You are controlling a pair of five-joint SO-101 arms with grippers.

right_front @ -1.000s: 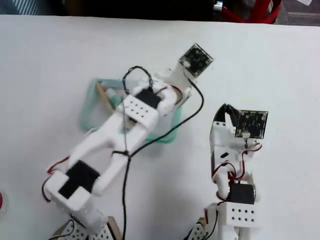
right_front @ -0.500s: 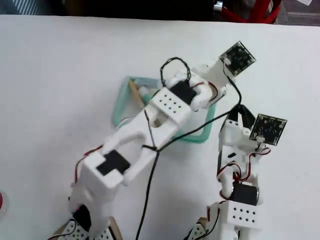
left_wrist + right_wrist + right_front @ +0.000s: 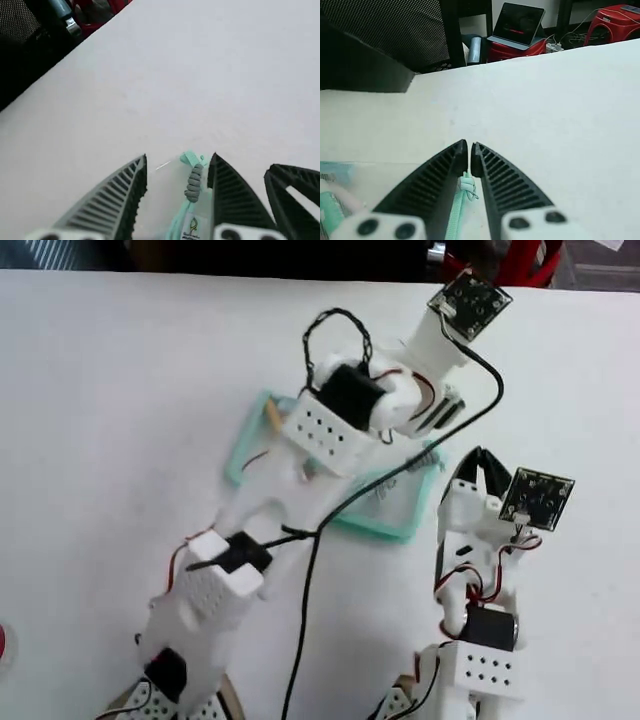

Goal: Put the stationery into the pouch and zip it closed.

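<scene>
Pouch (image 3: 385, 532) and my left end effector (image 3: 179, 157) have swung toward my right end effector (image 3: 470, 145), which pinches nothing. Left sits spread round the pull (image 3: 194, 181); zip seems nearly shut.

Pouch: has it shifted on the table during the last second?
Yes. The pouch slid rightward, away from the red object at the view's left edge.

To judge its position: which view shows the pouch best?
The high view: the teal edge of the pouch shows around the arm over it. The left wrist view gives its knotted cord between the open left claw; the right wrist view, a mint cord behind the shut right claw.
</scene>
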